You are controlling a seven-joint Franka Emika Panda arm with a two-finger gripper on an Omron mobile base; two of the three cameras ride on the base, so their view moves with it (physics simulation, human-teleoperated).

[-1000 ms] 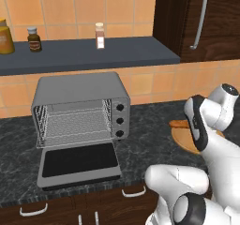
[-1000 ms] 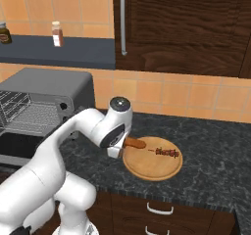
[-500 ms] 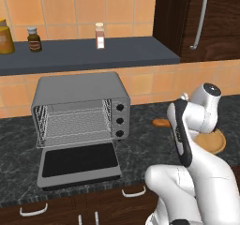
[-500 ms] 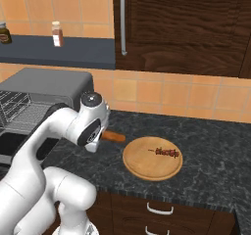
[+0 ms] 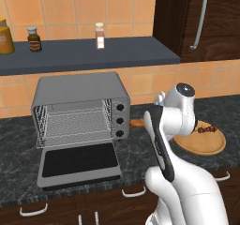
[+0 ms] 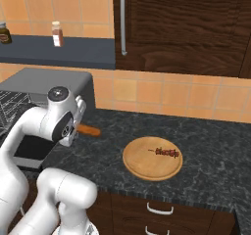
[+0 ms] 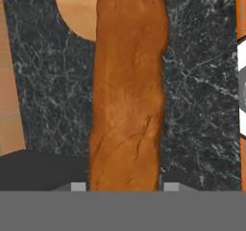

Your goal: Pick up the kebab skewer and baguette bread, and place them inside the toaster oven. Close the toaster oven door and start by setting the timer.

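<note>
The toaster oven [image 5: 80, 108] stands on the dark table [image 6: 206, 141] with its door [image 5: 78, 161] dropped flat and the wire rack bare. The baguette bread [image 7: 127, 88], a long orange-brown stick with a rough crust, is clamped in the jaws and carried above the table just right of the oven. The kebab skewer [image 6: 166, 152] waits on the wooden plate [image 6: 147, 166]. Next, I judge, the loaf must swing onto the rack.
</note>
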